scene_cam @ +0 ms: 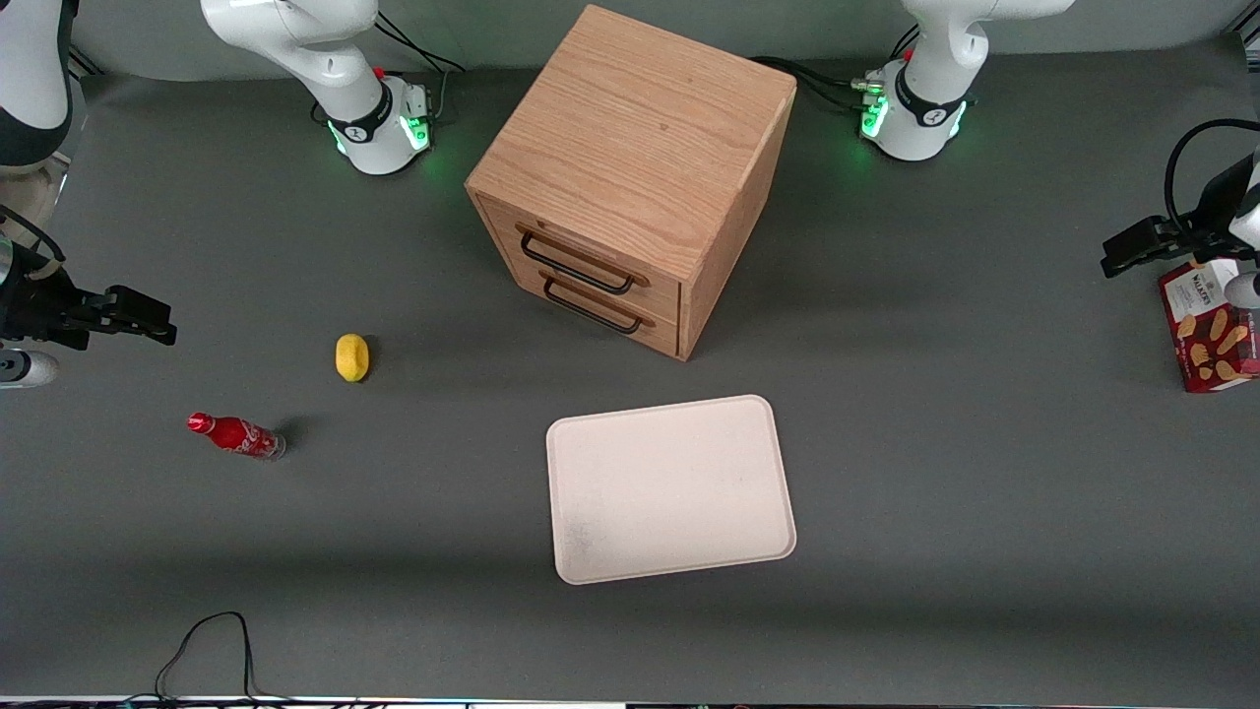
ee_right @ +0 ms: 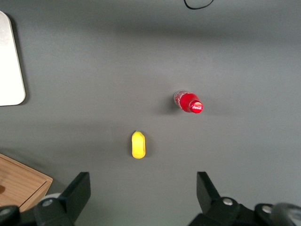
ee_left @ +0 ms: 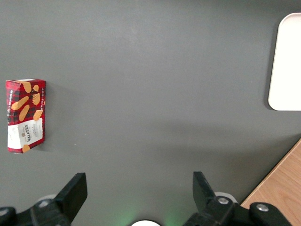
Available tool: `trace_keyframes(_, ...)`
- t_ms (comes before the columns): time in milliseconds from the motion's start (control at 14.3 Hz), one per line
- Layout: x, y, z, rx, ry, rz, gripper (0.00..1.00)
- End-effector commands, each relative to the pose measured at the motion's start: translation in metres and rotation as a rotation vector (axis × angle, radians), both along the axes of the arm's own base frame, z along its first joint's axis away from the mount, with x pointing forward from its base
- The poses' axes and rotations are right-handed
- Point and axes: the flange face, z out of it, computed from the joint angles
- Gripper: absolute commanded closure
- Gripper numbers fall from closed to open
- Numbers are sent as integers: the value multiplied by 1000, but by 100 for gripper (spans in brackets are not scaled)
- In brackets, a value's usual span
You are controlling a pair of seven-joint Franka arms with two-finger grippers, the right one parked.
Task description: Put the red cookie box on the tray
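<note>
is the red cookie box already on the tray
No, the red cookie box lies on the table beside the open gripper, apart from the tray.

dark grey table; oak two-drawer cabinet on it; soft shadows

A wooden drawer cabinet, a yellow lemon and a red soda bottle sit apart.

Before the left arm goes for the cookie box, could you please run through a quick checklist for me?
1. Gripper open, holding nothing: ok.
2. Gripper over the red cookie box: not ok, it hangs beside it above bare table.
3. Box free of neighbours, at the working arm's end of the table: ok.
4. Tray bare: ok.
5. Path from box to tray: ok; the wooden drawer cabinet stands farther from the front camera.
</note>
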Motion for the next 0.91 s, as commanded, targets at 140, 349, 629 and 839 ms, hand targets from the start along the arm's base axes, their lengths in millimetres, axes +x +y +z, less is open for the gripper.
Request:
trace_keyframes(140, 4, 1, 10, 17, 20, 5, 0)
trace_keyframes(349, 2, 2, 10, 35, 34, 5, 0)
trace_keyframes(629, 6, 7, 3, 31, 46, 11, 0)
trace_keyframes(839, 4, 6, 2, 24, 63, 13, 0)
